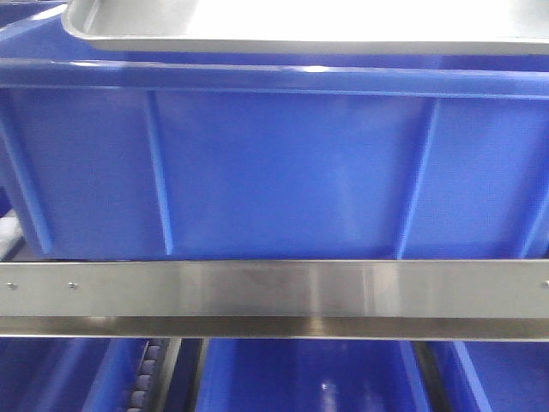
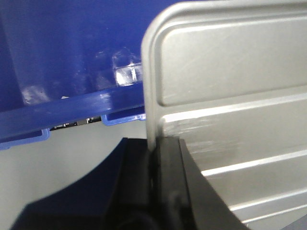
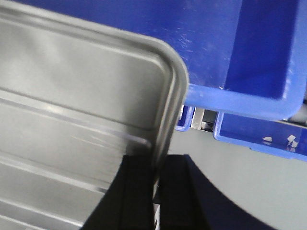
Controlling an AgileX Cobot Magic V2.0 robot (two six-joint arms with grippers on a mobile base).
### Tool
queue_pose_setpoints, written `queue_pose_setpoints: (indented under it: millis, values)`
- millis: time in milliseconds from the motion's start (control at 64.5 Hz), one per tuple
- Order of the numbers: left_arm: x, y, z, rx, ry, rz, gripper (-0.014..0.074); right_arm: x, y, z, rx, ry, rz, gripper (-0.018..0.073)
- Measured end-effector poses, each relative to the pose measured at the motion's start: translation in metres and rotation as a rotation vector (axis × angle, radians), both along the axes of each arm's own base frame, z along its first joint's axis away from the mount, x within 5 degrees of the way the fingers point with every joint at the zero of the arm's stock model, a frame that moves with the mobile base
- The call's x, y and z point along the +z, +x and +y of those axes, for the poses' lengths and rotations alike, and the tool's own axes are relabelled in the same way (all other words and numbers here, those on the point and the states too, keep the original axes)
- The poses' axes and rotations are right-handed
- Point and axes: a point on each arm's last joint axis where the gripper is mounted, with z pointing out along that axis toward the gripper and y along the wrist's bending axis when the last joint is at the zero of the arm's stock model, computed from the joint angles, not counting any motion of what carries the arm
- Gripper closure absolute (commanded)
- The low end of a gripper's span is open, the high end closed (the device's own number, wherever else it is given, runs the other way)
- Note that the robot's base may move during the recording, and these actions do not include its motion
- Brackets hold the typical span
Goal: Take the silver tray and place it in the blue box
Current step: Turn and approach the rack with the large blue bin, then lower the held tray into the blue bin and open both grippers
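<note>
- Exterior front-facing view gives you the silver tray (image 1: 300, 26) lying level at the top of the frame, its rim just above the near rim of the blue box (image 1: 283, 172).
- Your left gripper (image 2: 154, 153) is clamped on the tray's edge, with one black finger on each face of the rim.
- Your right gripper (image 3: 157, 167) pinches another edge the same way, beside a rounded corner.
- Both wrist views show you blue box wall behind the tray.
- Below the box runs a steel rail (image 1: 274, 292), with more blue crates (image 1: 300, 378) under it.
</note>
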Motion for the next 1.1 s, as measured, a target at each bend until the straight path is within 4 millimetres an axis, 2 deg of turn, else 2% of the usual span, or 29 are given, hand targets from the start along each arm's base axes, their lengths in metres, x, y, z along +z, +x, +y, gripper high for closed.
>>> queue_pose_setpoints:
  millis: [1101]
  values:
    - [0.0012, 0.0011, -0.0014, -0.008, -0.015, -0.019, 0.07, 0.0004, 0.0007, -0.0005, -0.001, -0.005, -0.009, 0.0501]
